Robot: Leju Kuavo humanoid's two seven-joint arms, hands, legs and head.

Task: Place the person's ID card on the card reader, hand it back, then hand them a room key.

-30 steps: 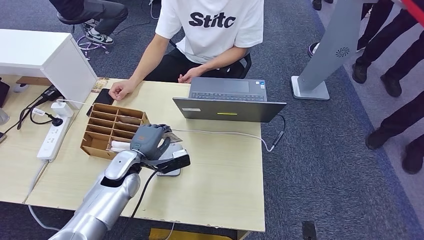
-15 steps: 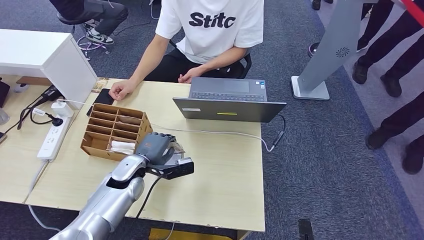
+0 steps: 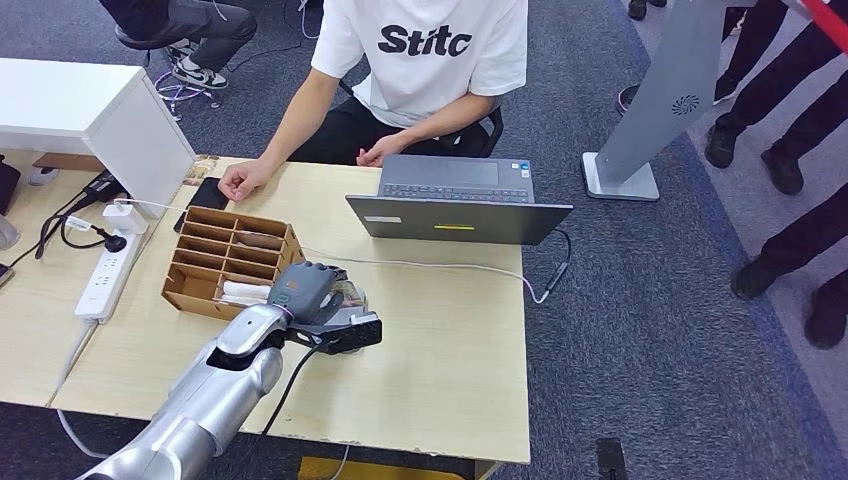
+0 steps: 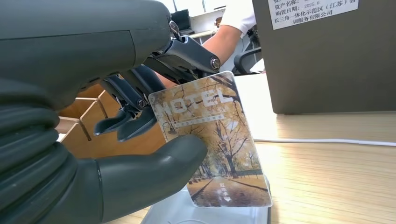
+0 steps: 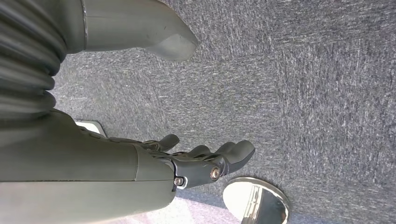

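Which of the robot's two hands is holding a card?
The left hand, pinching the tree-printed card over the table; the right hand hangs empty above the carpet.

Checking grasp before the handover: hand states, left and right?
Left hand: pinching the card between thumb and fingers.
Right hand: holding nothing, fingers loosely apart, hanging over the carpet.

The left hand [image 3: 312, 291] hides most of the card reader [image 4: 210, 215] beneath it
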